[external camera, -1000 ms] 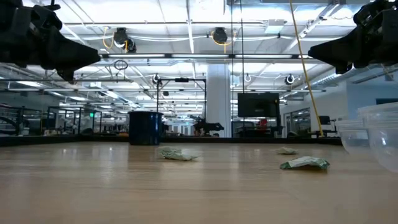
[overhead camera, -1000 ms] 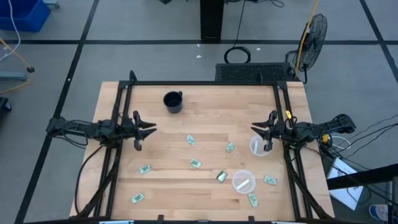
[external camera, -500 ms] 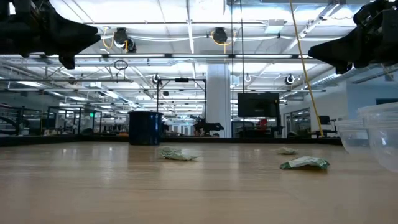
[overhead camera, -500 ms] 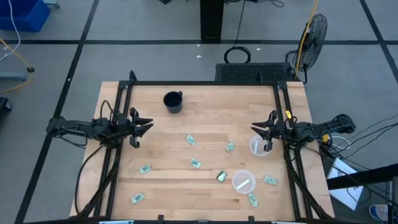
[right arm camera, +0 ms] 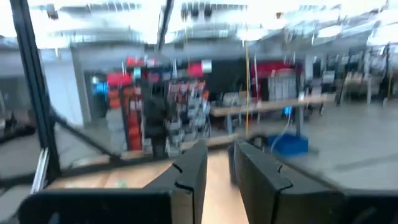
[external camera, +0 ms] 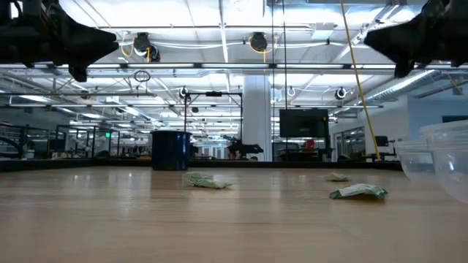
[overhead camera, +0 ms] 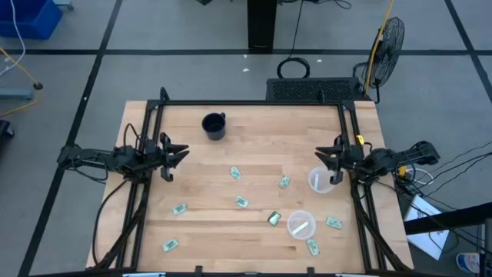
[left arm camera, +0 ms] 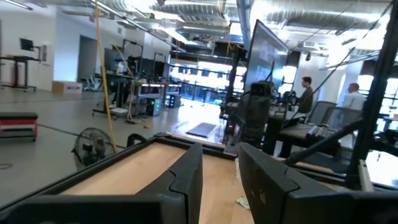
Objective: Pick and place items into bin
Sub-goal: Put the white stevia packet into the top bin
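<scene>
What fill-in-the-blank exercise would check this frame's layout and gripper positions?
1. The black mug stands nearest the ___ gripper.
2. Packets lie beside a clear ___.
3. The left gripper holds ___.
4. The right gripper hovers beside the other clear ___.

Missing words: left; container; nothing; container

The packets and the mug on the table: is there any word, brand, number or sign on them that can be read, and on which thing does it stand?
No text can be read in any view.
Packets: green and white print on the wrappers, too small to read.
Black mug: no marking visible.
Two clear containers: no label visible.
Signs in the room behind, right wrist view: too blurred to read.
</scene>
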Robot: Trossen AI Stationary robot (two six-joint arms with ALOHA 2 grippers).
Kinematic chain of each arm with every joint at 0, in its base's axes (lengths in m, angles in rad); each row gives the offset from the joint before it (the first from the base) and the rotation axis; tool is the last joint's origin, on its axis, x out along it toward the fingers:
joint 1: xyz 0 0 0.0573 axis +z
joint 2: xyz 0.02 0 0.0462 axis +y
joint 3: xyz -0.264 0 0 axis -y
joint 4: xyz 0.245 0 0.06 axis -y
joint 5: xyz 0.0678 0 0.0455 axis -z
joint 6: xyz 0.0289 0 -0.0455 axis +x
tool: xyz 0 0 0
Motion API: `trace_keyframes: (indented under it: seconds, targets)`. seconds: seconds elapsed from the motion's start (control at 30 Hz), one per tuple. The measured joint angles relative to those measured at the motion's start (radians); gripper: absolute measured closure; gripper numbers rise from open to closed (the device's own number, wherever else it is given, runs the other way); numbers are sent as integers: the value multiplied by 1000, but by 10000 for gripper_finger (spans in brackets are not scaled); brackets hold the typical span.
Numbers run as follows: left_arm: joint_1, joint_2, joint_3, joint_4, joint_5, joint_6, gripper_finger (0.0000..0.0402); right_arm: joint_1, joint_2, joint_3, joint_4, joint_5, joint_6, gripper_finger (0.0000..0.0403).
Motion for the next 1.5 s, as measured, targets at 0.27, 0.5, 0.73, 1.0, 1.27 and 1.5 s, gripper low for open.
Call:
trace_keyframes:
  seconds: [0.27,0.5,0.73,1.0,1.27,1.5]
  targets:
    - [0,0,0,-61,0,-32,293,0,57,137,-26,-184,-158,328]
    - [0,0,0,-61,-10,-54,293,1,390,454,-198,-289,-229,328]
    - [0,0,0,-51,-30,-80,293,66,805,822,-693,-303,11,328]
    - [0,0,0,-51,-34,-80,293,253,1029,918,-963,-637,922,328]
    - [0,0,0,-63,-34,-75,293,459,1159,756,-977,-707,1592,328]
    - [0,0,0,-56,-45,-34,293,518,1207,652,-975,-707,1692,328]
